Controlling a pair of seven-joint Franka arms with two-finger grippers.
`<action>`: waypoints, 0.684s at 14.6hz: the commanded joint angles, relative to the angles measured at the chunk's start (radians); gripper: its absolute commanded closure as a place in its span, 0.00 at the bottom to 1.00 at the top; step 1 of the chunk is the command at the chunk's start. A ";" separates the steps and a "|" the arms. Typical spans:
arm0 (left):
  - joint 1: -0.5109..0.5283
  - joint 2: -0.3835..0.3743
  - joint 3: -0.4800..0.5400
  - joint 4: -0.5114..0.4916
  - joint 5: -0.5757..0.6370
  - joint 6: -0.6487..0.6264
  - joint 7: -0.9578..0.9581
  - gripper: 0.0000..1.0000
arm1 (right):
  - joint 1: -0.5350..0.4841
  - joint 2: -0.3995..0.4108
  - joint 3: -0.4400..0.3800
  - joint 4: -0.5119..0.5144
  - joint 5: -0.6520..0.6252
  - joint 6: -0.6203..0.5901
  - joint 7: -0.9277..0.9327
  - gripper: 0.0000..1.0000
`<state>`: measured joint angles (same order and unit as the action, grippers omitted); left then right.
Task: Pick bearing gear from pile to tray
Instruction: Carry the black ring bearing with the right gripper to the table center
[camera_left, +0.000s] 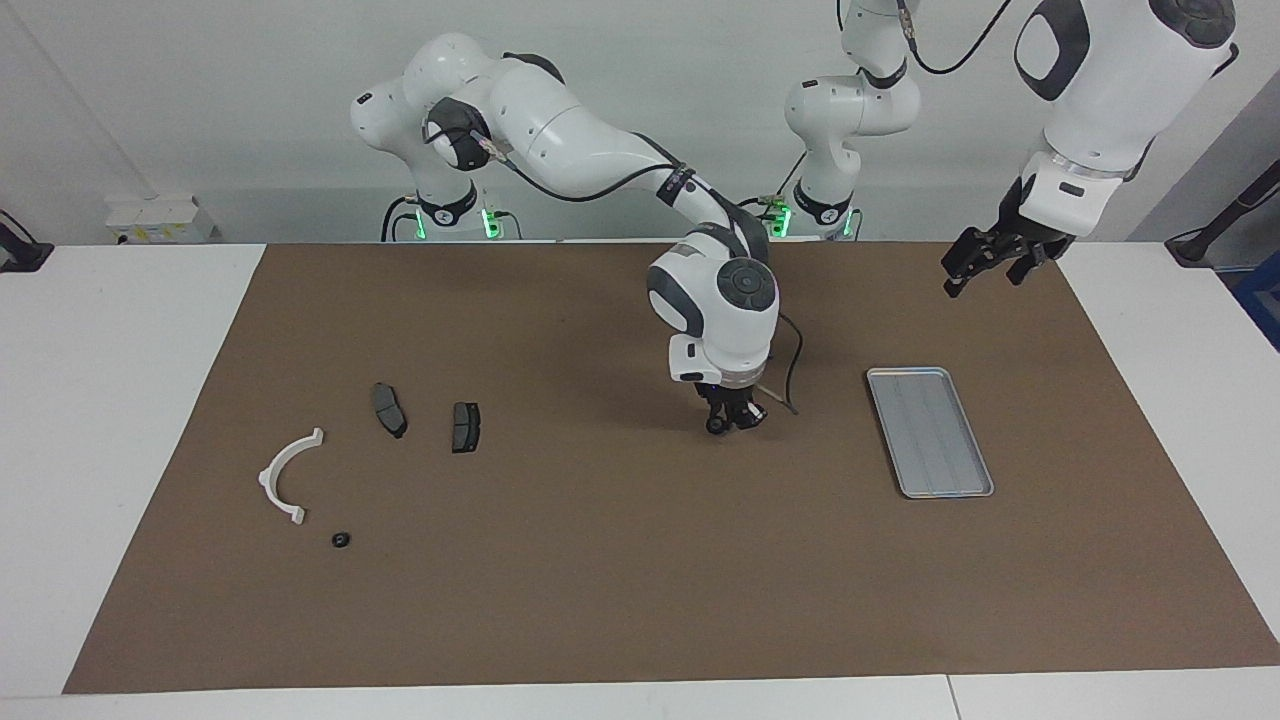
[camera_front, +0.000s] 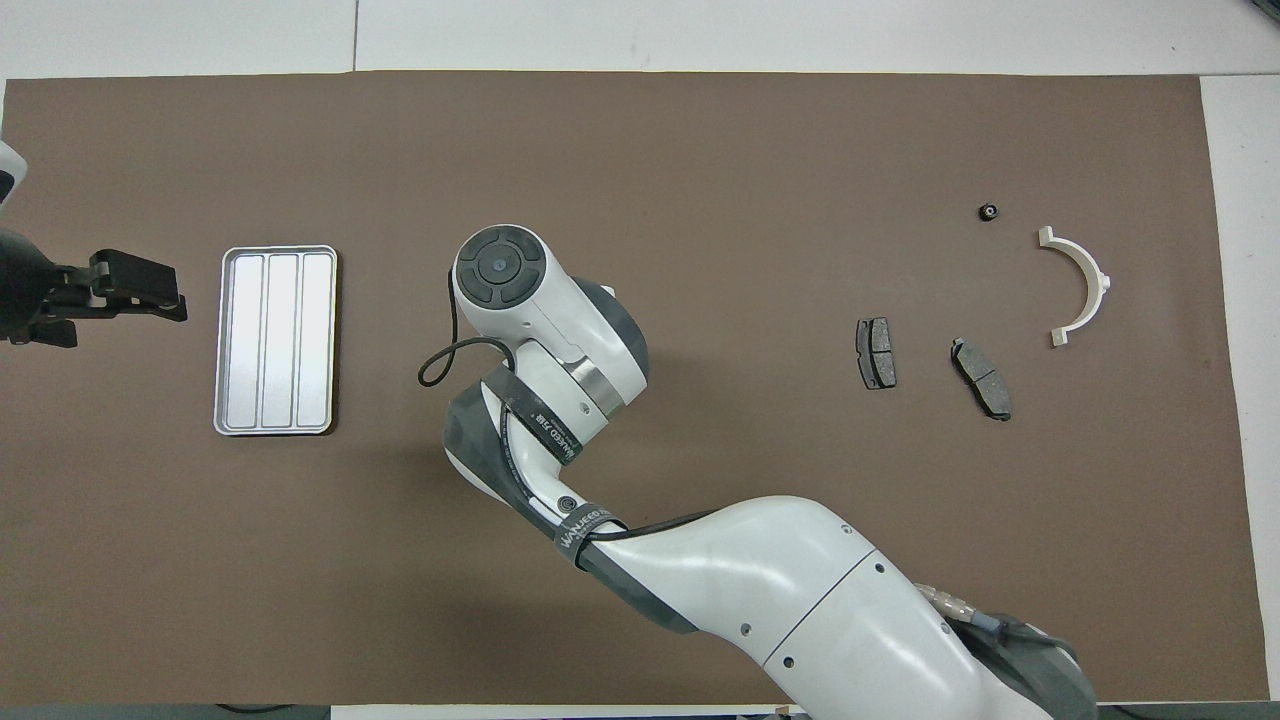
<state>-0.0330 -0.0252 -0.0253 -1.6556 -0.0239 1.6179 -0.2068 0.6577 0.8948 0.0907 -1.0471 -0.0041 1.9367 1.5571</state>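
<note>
Lying bare, tray (camera_left: 930, 432), right hand (camera_left: 735, 418) over mat beside it

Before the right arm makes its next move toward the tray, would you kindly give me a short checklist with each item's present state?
1. Right gripper carrying a small dark part: cannot tell.
2. Tray has nothing in it: ok.
3. Mat between right gripper and tray free of parts: ok.
4. Left gripper waits raised beside the tray, not over it: ok.
5. Black ring, white arc and brake pads away from the route: ok.
</note>
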 joint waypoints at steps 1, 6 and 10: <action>0.005 -0.032 -0.004 -0.039 0.010 0.025 0.009 0.00 | 0.003 0.023 -0.008 0.016 0.019 0.025 0.017 1.00; 0.005 -0.032 -0.004 -0.039 0.010 0.025 0.009 0.00 | 0.002 0.030 -0.006 0.013 0.019 0.041 0.018 0.97; 0.005 -0.032 -0.004 -0.039 0.010 0.025 0.009 0.00 | -0.009 0.018 -0.006 0.016 0.019 0.025 0.011 0.18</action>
<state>-0.0330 -0.0252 -0.0253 -1.6556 -0.0239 1.6179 -0.2068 0.6574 0.9082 0.0891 -1.0459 -0.0039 1.9572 1.5584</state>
